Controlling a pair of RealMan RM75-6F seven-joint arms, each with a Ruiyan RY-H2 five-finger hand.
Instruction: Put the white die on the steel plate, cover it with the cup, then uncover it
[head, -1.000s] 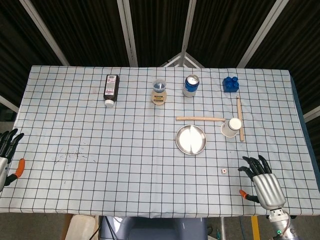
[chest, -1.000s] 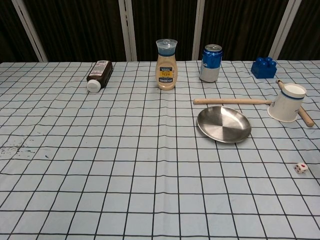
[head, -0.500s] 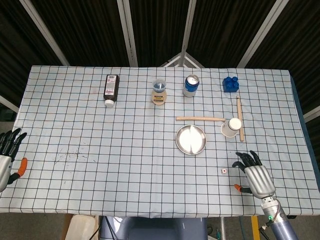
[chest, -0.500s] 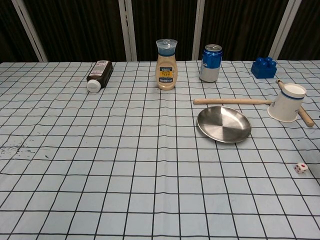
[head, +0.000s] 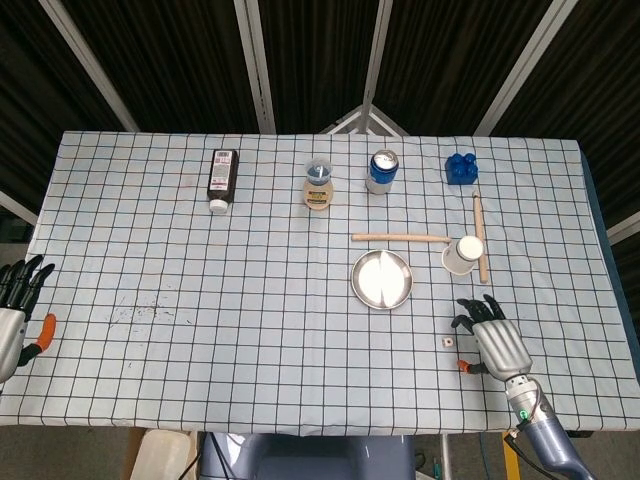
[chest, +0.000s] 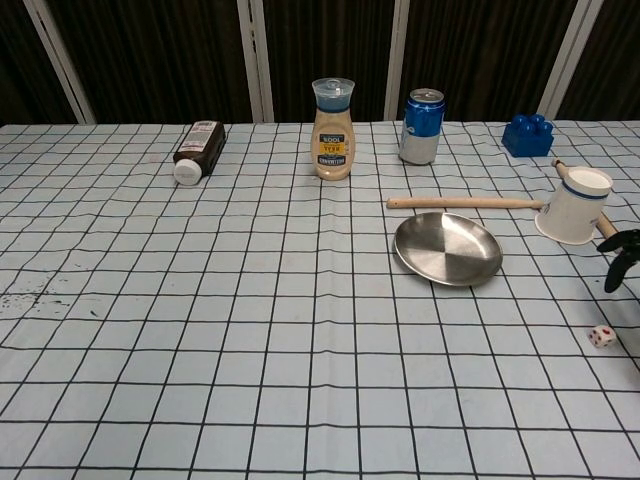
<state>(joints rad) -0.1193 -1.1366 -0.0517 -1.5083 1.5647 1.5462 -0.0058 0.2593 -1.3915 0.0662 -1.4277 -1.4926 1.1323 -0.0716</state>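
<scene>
A small white die with red pips (head: 447, 342) lies on the checked tablecloth of the table (head: 200, 280) in the lower right of the head view, below and to the right of the round shiny steel plate (head: 381, 279) and apart from it. The right hand (head: 490, 338) hovers just to the right of the die, fingers spread and holding nothing; only its dark fingertips (chest: 618, 262) show at the right edge of the chest view, above the die. A white paper cup (head: 462, 254) stands upside down right of the plate, against a pale wooden stick (head: 479, 236). The left hand (head: 14, 312) sits at the far left edge, fingers apart and holding nothing.
</scene>
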